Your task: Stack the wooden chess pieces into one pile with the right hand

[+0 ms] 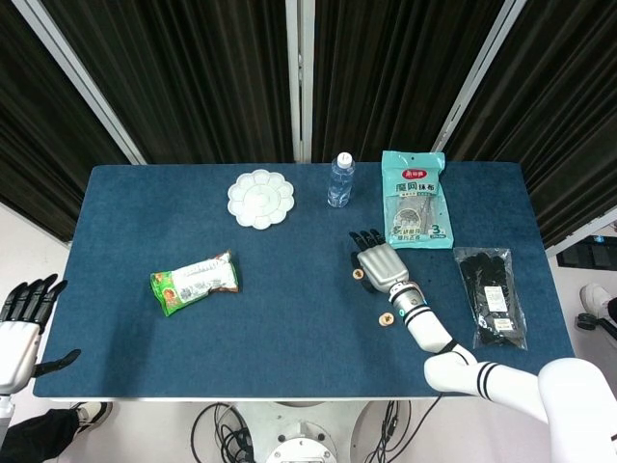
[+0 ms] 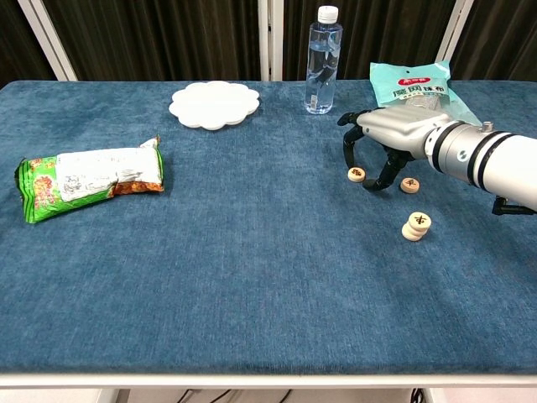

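Round wooden chess pieces lie on the blue table. One single piece [image 2: 357,174] [image 1: 358,274] sits between the thumb and fingers of my right hand [image 2: 388,138] [image 1: 377,260], which arches over it, fingers apart and holding nothing. A second single piece [image 2: 409,185] lies just right of the thumb. A small stack of two pieces [image 2: 416,225] [image 1: 386,318] stands nearer the front. My left hand [image 1: 21,323] hangs open off the table's left edge, seen only in the head view.
A water bottle [image 2: 322,59], a white flower-shaped plate [image 2: 215,104] and a green packet [image 2: 417,84] stand along the back. A snack bag [image 2: 88,178] lies at the left. A black packet [image 1: 490,295] lies at the right.
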{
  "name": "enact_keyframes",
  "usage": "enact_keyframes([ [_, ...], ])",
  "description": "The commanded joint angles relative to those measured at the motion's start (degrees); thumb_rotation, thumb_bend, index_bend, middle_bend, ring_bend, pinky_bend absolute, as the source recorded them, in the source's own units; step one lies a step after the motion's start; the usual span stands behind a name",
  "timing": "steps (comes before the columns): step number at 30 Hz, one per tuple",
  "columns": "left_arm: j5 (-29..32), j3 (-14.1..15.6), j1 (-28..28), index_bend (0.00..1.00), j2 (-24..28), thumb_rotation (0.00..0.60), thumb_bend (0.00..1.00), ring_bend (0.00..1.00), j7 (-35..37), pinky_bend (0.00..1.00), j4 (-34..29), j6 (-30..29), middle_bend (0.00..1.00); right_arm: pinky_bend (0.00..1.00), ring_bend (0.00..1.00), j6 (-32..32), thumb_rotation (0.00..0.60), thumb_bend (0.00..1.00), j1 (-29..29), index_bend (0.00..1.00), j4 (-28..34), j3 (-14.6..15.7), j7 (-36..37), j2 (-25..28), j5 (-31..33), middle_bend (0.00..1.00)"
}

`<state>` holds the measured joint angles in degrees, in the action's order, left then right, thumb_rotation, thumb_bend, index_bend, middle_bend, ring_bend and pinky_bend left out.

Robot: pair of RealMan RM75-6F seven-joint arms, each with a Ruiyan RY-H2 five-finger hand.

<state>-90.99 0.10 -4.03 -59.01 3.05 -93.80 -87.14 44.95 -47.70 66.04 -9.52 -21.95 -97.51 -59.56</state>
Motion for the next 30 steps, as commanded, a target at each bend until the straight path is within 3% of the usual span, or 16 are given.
enact_keyframes([
  [1, 0.0, 0.0, 0.0, 0.07, 0.0, 0.600, 0.00, 0.00, -0.2, 0.00, 0.0, 0.1, 0.00, 0.00, 0.00, -0.2, 0.600, 0.24, -0.1, 0.45, -0.1, 0.0, 0.2, 0.0, 0.0, 0.05],
  [19, 0.0, 0.0, 0.0, 0.07, -0.1, 0.600, 0.00, 0.00, -0.3, 0.00, 0.1, -0.1, 0.00, 0.00, 0.00, 1.0, 0.600, 0.26, 0.5, 0.50, 1.4, 0.2, 0.8, 1.4, -1.3, 0.05],
  [30, -0.6, 0.2, 0.1, 0.07, 0.0, 0.600, 0.00, 0.00, -0.7, 0.00, -0.3, -0.3, 0.00, 0.00, 0.00, 3.5, 0.600, 0.26, 3.8, 0.51, 15.8, 3.7, 2.1, 14.0, -7.6, 0.06],
])
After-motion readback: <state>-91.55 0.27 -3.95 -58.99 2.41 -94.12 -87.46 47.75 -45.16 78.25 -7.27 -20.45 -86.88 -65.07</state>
